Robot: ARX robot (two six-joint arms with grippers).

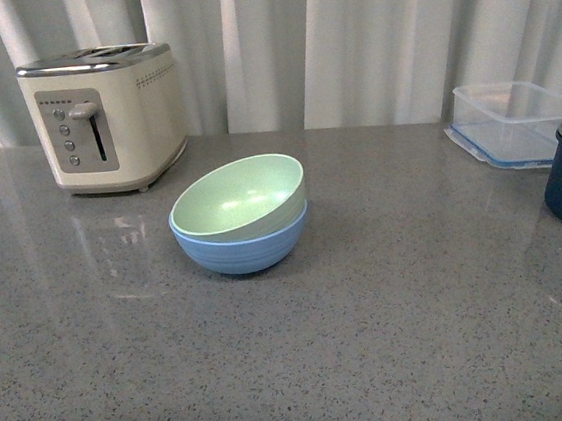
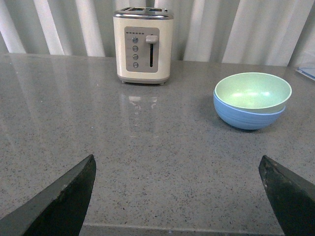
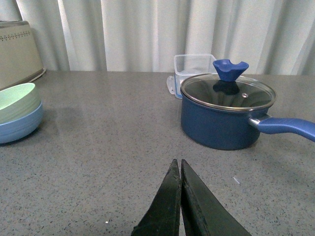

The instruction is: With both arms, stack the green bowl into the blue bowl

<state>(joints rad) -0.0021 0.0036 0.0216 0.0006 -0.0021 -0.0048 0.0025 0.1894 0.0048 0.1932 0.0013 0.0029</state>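
The green bowl [image 1: 239,197] sits nested inside the blue bowl [image 1: 243,247], slightly tilted, on the grey table in the front view. Both also show in the left wrist view, green [image 2: 252,91] in blue [image 2: 248,117], and at the edge of the right wrist view, green [image 3: 17,101] in blue [image 3: 19,125]. Neither arm shows in the front view. My left gripper [image 2: 177,164] is open and empty, low over the table, well short of the bowls. My right gripper [image 3: 177,162] is shut and empty, over bare table away from the bowls.
A cream toaster [image 1: 105,118] stands at the back left. A clear plastic container [image 1: 513,121] sits at the back right. A dark navy pot with a glass lid [image 3: 226,110] stands on the right, its handle [image 3: 290,128] pointing outward. Curtains hang behind the table.
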